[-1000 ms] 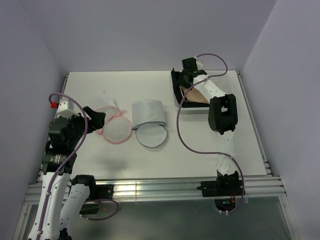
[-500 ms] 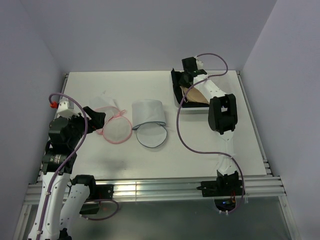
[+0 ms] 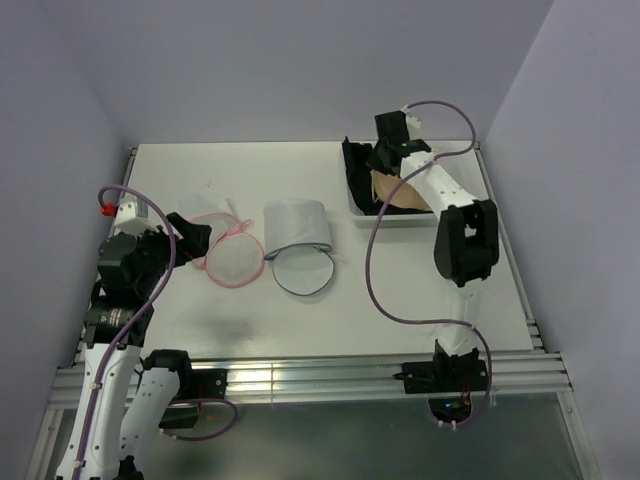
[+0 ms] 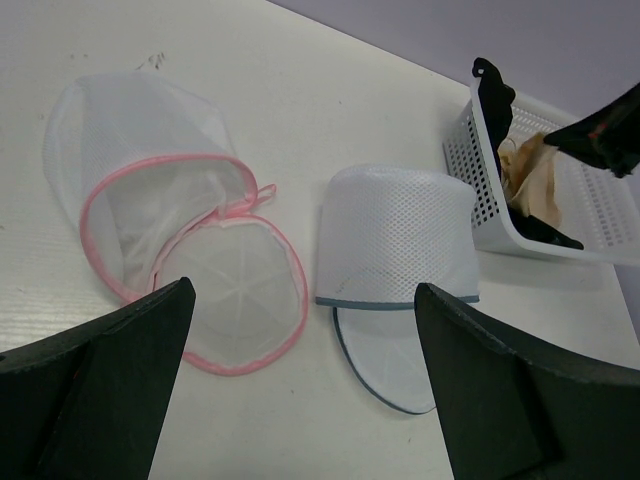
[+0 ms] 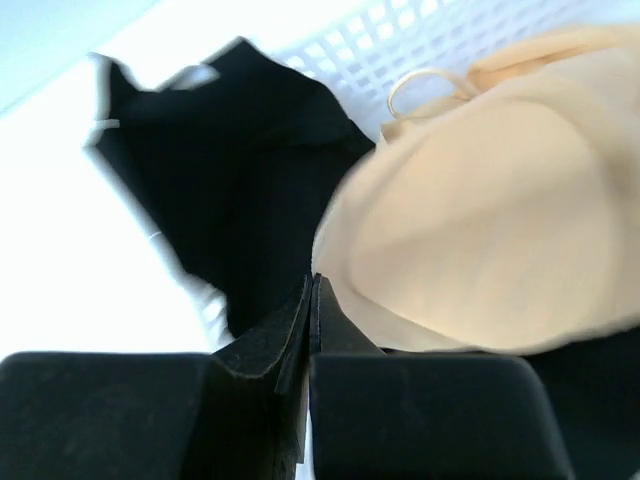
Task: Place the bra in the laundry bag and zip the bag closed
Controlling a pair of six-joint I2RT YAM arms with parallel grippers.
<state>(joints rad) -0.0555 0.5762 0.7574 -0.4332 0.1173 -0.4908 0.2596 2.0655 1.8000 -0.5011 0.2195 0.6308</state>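
Observation:
A beige bra (image 3: pixel 405 192) (image 5: pixel 480 220) (image 4: pixel 530 180) lies in the white basket (image 3: pixel 415 222) at the back right, beside a black bra (image 3: pixel 353 170) (image 5: pixel 230 150). My right gripper (image 3: pixel 387 158) (image 5: pixel 313 285) reaches down into the basket, shut on the beige bra's edge. Two mesh laundry bags lie open mid-table: a pink-trimmed one (image 3: pixel 225 245) (image 4: pixel 170 240) and a grey-trimmed one (image 3: pixel 298 245) (image 4: pixel 395 240). My left gripper (image 3: pixel 195 238) (image 4: pixel 302 300) hovers wide open at the pink bag's left side, holding nothing.
The basket's mesh wall (image 4: pixel 600 215) stands near the table's right edge. Purple walls close in the table on three sides. The right arm's purple cable (image 3: pixel 372 270) loops over the table right of the grey bag.
My right gripper has closed at the beige bra and shifted a little right over the basket, its elbow swinging right too. The left arm and both bags have not moved.

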